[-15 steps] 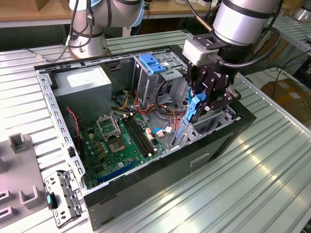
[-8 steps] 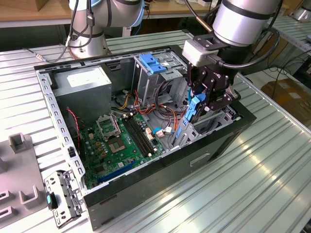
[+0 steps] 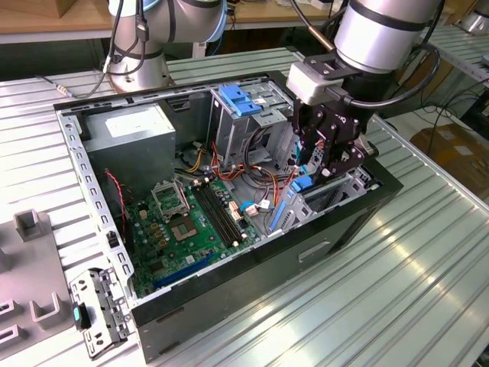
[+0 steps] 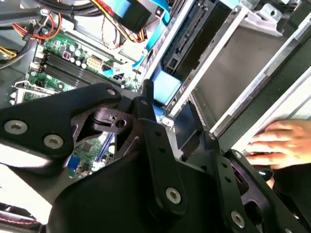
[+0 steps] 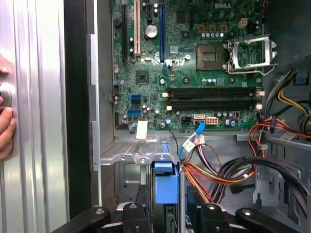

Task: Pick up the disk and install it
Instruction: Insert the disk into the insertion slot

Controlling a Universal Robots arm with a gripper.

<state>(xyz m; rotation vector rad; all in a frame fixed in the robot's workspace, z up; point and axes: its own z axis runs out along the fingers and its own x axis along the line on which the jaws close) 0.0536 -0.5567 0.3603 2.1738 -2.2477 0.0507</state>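
Between the fingers (image 4: 150, 121) of the gripper (image 3: 312, 167): nothing. The fingers are partly open, pinching nothing. In the second wrist view the gap between them is empty.

Directly under the gripper, the disk is partly down in the lower drive bay (image 3: 327, 200) at the front corner of the computer case (image 3: 229, 306). In the exterior view the blue rail end shows just below the fingertips.

Just beside the gripper, a bundle of red, orange and yellow cables (image 5: 218, 167) runs between the bay and the upper drive cage. A blue bracket (image 3: 241, 99) lies atop that cage, to the exterior view's left of the gripper.

Further to the exterior view's left, the green motherboard (image 3: 187, 222) lies on the case floor. The grey power-supply box (image 3: 137, 131) sits in the far corner, well apart from the gripper.

On the side of the bay away from the motherboard, a person's hand (image 4: 278, 143) rests outside the case wall. The case stands on a ribbed metal table (image 3: 412, 290). A loose metal panel (image 3: 99, 306) lies on the table, well apart from the gripper.
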